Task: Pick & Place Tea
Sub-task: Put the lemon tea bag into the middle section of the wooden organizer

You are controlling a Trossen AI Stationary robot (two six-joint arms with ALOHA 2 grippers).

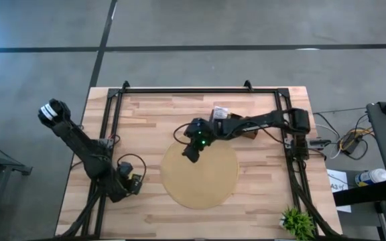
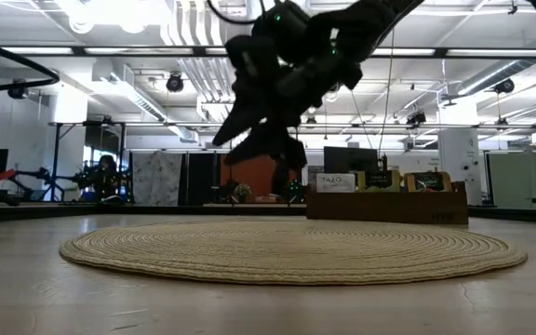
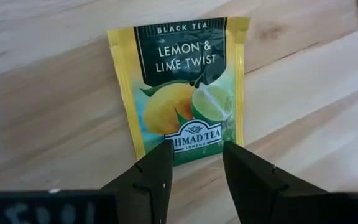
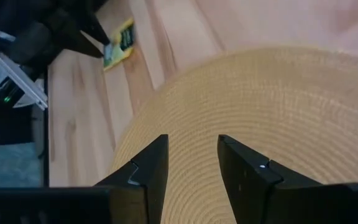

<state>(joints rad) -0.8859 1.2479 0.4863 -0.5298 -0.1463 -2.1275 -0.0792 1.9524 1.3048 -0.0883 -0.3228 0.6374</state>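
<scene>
Left gripper (image 3: 194,163) is down low at the near-left part of the wooden table (image 1: 267,201), just off the left edge of the round woven mat (image 1: 210,184). Jaws are parted narrowly, with the fingertips (image 3: 160,158) over the bottom edge of a yellow and dark green tea sachet (image 3: 182,87) lying flat on the bare wood; label reads black tea, lemon & lime twist. Can't tell whether the tips touch the sachet or sit just above it, but they aren't closed on it. Right wrist view picks up the same sachet off the mat's edge, with the left gripper's dark fingers right at it. Right arm reaches in from the right side across the back of the table. Right gripper (image 4: 192,163) hangs in the air over the mat's back-left area, green light lit on the wrist, well clear of the surface in the low view. Its jaws are open a moderate gap with nothing between them, only mat below. Long wooden compartment box (image 2: 386,202) sits at the back of the table behind the mat, partly under the right arm from above; packets stand upright in it, too small to read except one white label. Small green plant (image 1: 297,221) at the near-right corner.
</scene>
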